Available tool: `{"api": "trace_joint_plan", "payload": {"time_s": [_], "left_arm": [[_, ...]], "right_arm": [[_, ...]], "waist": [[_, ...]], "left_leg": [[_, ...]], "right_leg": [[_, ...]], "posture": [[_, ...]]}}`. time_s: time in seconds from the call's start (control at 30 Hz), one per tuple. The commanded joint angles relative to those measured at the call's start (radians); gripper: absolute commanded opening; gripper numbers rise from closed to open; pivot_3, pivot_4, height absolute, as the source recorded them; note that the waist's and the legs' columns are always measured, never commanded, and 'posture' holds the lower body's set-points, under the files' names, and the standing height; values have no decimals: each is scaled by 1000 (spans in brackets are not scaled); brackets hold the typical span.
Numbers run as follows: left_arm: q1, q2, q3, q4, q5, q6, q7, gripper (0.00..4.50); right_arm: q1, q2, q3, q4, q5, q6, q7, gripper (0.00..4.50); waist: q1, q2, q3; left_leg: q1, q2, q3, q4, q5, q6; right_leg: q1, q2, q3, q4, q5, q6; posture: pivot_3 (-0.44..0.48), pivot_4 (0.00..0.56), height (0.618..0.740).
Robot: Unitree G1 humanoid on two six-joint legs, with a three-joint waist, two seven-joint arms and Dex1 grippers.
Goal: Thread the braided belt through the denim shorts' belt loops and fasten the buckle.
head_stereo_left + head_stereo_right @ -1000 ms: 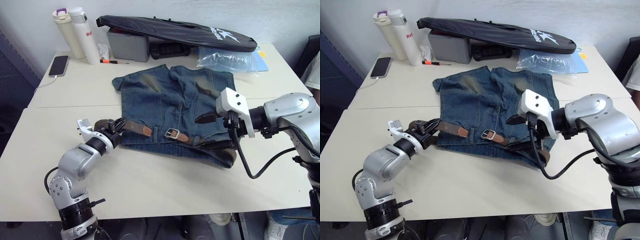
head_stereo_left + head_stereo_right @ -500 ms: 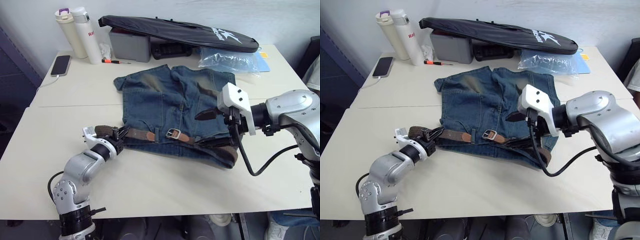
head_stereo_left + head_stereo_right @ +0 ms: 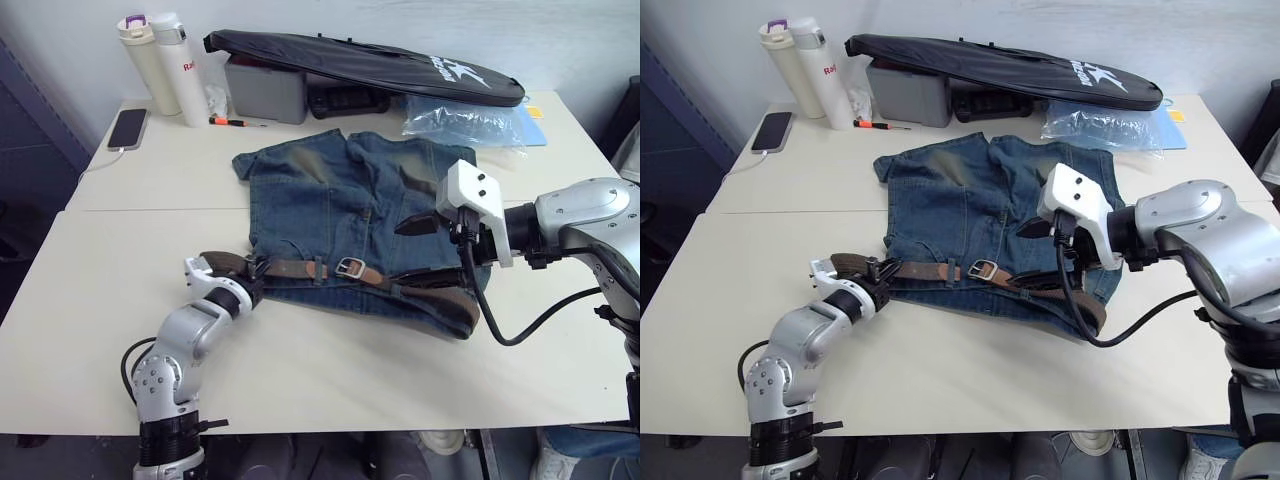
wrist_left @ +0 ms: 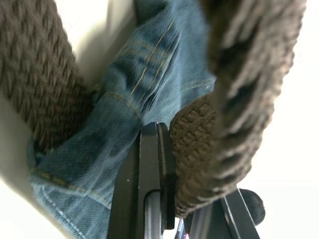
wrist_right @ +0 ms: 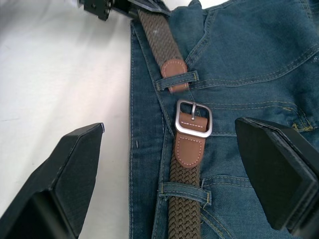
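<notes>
The denim shorts (image 3: 340, 200) lie flat mid-table, waistband toward me. The braided belt (image 3: 292, 268) runs along the waistband and curls off the right corner. Its brown leather tip (image 5: 172, 68) sits under one of the belt loops (image 5: 177, 80), just short of the silver buckle (image 5: 193, 118). Another loop (image 5: 184, 192) crosses the belt behind the buckle. My left gripper (image 3: 248, 288) is shut on the belt's looped part at the shorts' left corner, braid and denim against its fingers (image 4: 155, 174). My right gripper (image 5: 169, 124) hangs open above the buckle, touching nothing.
A long black zipped bag (image 3: 370, 62) lies on a grey box (image 3: 265, 95) at the back. Two flasks (image 3: 160, 62), a phone (image 3: 127, 128) and an orange screwdriver (image 3: 232, 122) are back left, a plastic bag (image 3: 468, 118) back right. A black cable (image 3: 500, 335) hangs off my right wrist.
My left gripper has come down a little at the shorts' corner, pushing the belt's tip closer to the buckle. The right gripper stays open over the buckle. The camera shifted slightly.
</notes>
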Motion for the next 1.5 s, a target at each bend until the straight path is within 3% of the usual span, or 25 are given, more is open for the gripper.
{"api": "trace_joint_plan", "payload": {"time_s": [0.03, 0.43, 1.0, 1.5], "left_arm": [[-10, 0, -27, -17, 29, 2, -21, 0], [-105, 11, -90, 100, 136, 71, -86, 0], [-242, 41, -159, 233, 224, 293, -57, 0], [-368, 260, -78, 402, 266, 520, -235, 0]], "right_arm": [[-19, -19, -48, -36, 21, 5, -11, 4477], [-1, -27, -55, -66, 41, 26, -44, 4477], [22, -27, -45, -80, 42, 18, -71, 4477], [52, -29, -48, -101, 44, 20, -92, 4477]], "waist": [[1, 0, 0], [3, 0, 0], [4, 0, 0], [-16, 0, 0]], "left_leg": [[0, 0, 0, 0, 0, 0], [-1, 0, 0, 3, 0, 1], [-1, 0, 0, 3, 0, 1], [0, 0, -1, 3, 0, 0]], "right_leg": [[0, 0, 0, 0, 0, 0], [0, 0, 0, 0, 0, 1], [1, 0, 0, 1, 2, 4], [0, 1, 0, 4, 2, 4]], "posture": [[0, 150, 740], [0, 150, 740], [0, 150, 740], [0, 150, 740]]}}
